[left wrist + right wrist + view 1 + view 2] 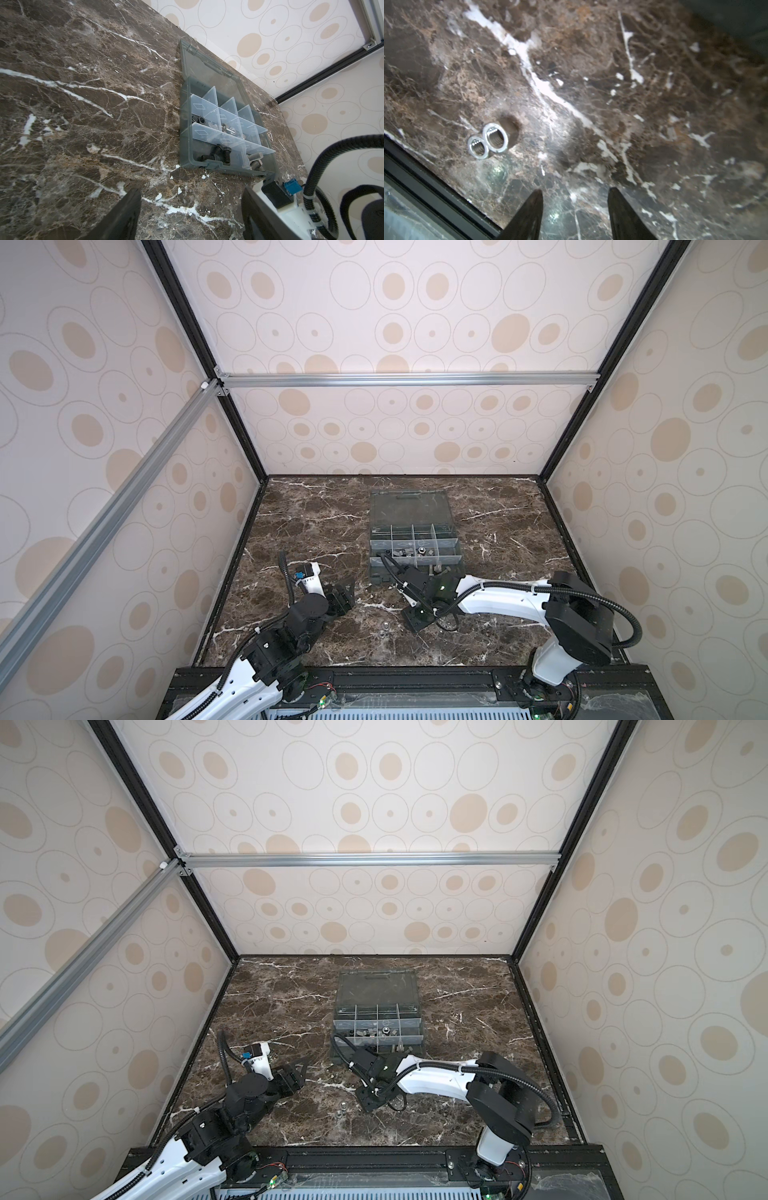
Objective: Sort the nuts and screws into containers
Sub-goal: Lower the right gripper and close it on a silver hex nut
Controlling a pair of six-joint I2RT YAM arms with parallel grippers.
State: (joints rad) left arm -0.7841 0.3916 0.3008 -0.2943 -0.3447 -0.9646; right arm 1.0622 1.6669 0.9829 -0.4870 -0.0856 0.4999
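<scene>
The brown table [299, 531] holds an open grey box [188, 162]. The left gripper [191, 190] is wide open and empty. The right gripper [575, 189] is half open and empty. Black screws [216, 154] lie in the box. Two shiny nuts [488, 141] touch each other on the table, near the right gripper.

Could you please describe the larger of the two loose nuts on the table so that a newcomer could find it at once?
On the dark marble table, between the organizer box and the front rail, two silver nuts lie touching. Pick the larger nut: its threaded hole is wider than that of the small nut beside it.
</scene>
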